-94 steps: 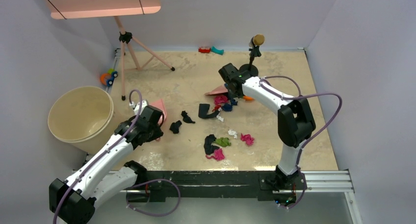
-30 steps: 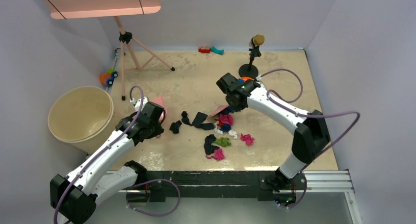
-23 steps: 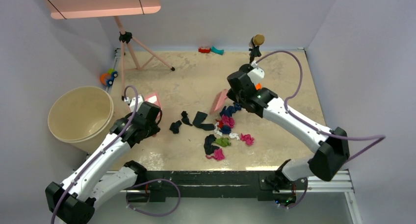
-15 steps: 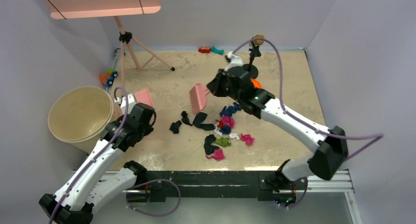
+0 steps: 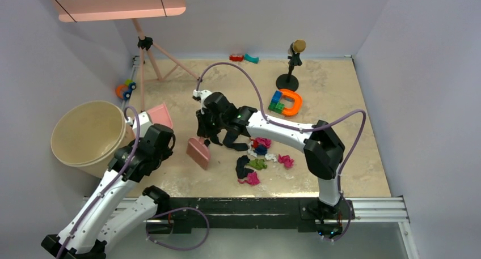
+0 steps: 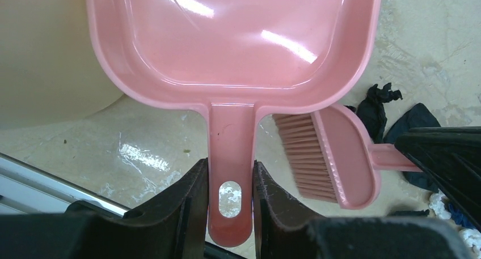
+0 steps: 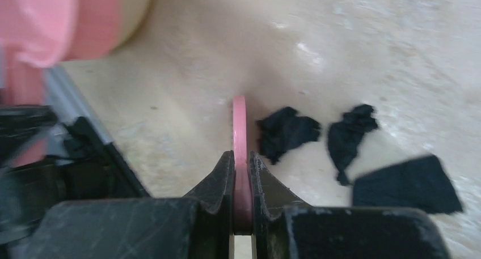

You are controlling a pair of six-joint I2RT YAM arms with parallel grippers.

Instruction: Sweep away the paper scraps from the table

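While your left gripper (image 6: pixel 230 177) pinches the dustpan handle (image 6: pixel 230 134), your right gripper (image 7: pixel 241 168) clamps the brush (image 7: pixel 240 123) mid-frame beside black paper scraps (image 7: pixel 286 132).

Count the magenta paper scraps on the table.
3 magenta scraps: one beside the right arm, one farthest right, one nearest the front rail. The arm may hide more.

1. The table (image 5: pixel 340 134) is beige with mottled grey stains. A black rail (image 5: pixel 249 206) runs along its 6 o'clock edge.
2. Paper scraps (image 5: pixel 258 164) in black, magenta, green, blue and white lie bunched just toward 6 o'clock from the middle.
3. Blue-green blocks with an orange horseshoe (image 5: pixel 289 103) sit at 2 o'clock.
4. A figurine (image 5: pixel 295 58) on a round stand is at 1 o'clock, and red and teal toys (image 5: pixel 244 58) are at 12.
5. A tripod (image 5: pixel 146 43) stands at 11 o'clock, with an orange-and-blue toy (image 5: pixel 125 90) at the 10 o'clock edge.
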